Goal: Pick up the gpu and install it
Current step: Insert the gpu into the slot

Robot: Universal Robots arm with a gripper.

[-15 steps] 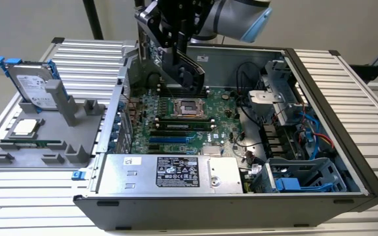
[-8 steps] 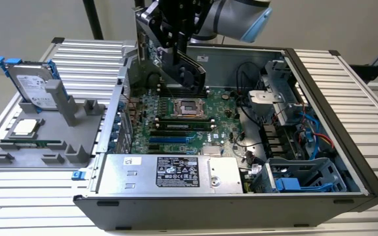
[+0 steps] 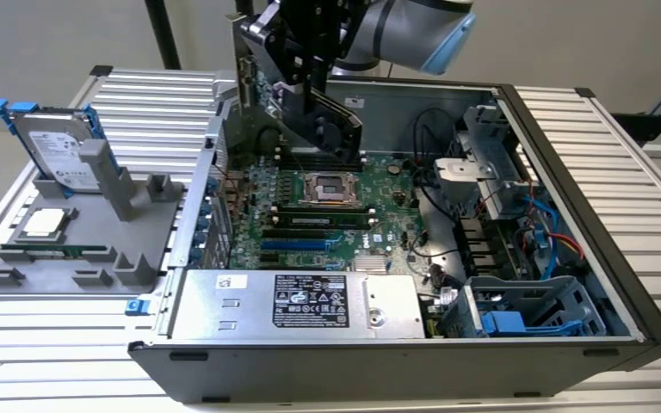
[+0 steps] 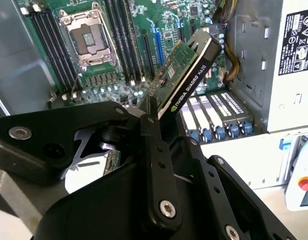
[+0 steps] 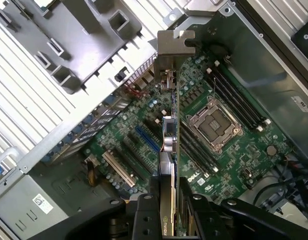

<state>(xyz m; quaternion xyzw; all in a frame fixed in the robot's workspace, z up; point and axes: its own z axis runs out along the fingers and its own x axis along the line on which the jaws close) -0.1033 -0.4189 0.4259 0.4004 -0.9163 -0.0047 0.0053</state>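
Case (image 3: 606, 284): open, lying flat on the slatted table (image 3: 55, 344); we look down into it.
Case, near end: silver power supply (image 3: 296, 301); beside it, toward the exterior view's right, a drive cage (image 3: 526, 305) with blue parts.
Case floor: motherboard (image 3: 307, 219) with open socket (image 3: 333, 188); cables (image 3: 446, 172) toward the exterior view's right.
Gripper (image 3: 305, 90): clamped on the gpu (image 3: 336, 129); in both wrist views we see the fingers (image 4: 154, 150) pinching the card.
Gpu: held above the motherboard, clear of it; bracket (image 5: 175, 42) on the tray side.
Tray (image 3: 78, 288): grey, outside the case, on the exterior view's left. It holds a memory stick (image 3: 55, 252) nearest, a chip (image 3: 44, 222) behind it, and a hard drive (image 3: 61, 155) propped up at the far end.
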